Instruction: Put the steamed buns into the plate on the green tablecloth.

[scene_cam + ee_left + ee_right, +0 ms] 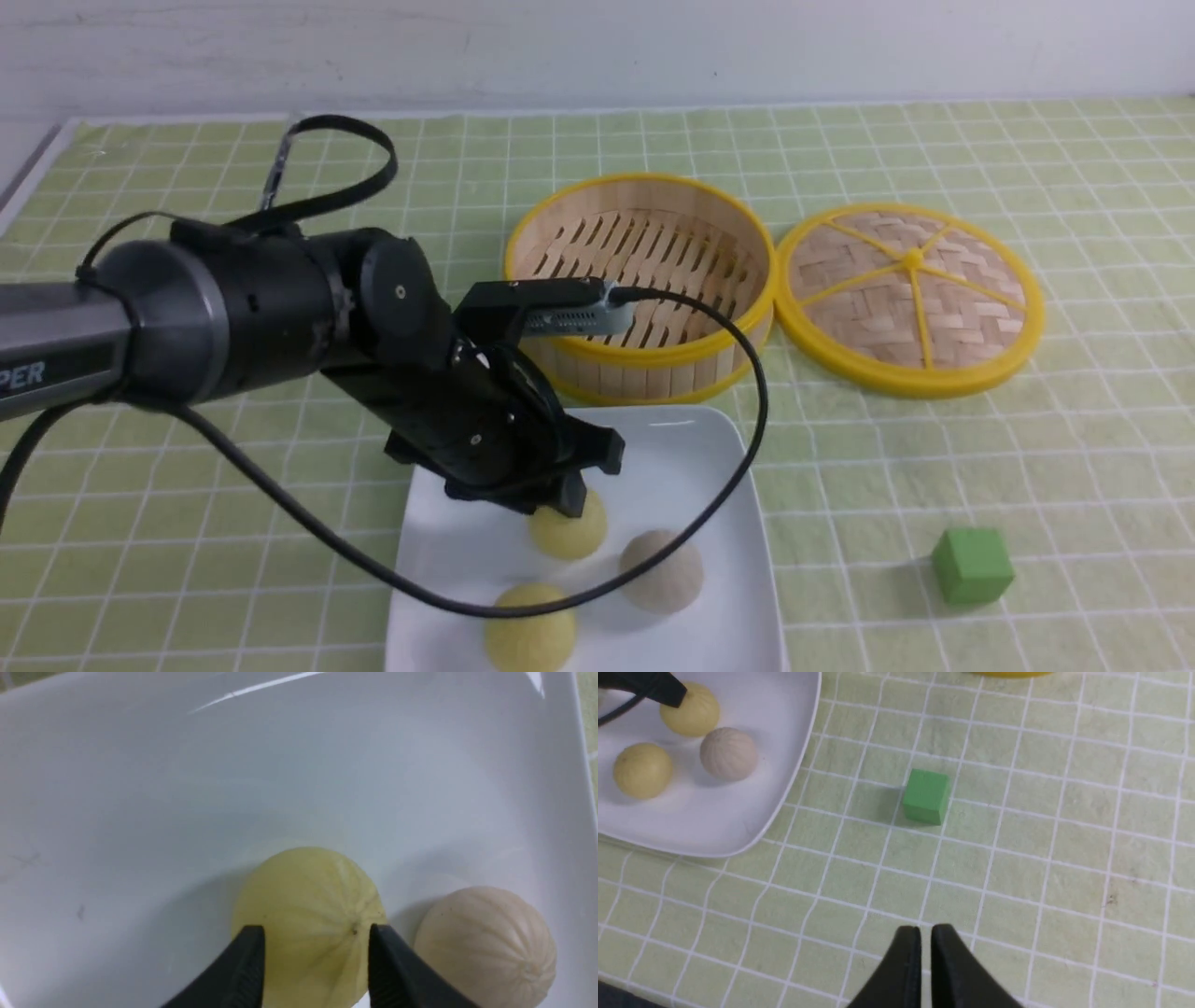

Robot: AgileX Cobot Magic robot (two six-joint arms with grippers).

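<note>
All three steamed buns lie in the white square plate [709, 448] on the green tablecloth [934, 467]: a pale yellow one [568, 534], a beige one [661, 571] and a second yellow one [529, 635]. My left gripper [565, 504] hangs over the farther yellow bun [308, 896], open. Its fingertips [250, 952] stand on either side of the bun's top, and the bun rests on the plate [187, 788]. The beige bun [486, 947] sits right beside it. My right gripper [926, 933] is shut and empty above bare cloth, out of the front view.
A bamboo steamer basket [653, 359] with nothing in it stands behind the plate. Its woven lid [910, 299] lies flat to its right. A small green cube [972, 565] sits on the cloth right of the plate. The left arm's black cable [756, 411] loops over the plate.
</note>
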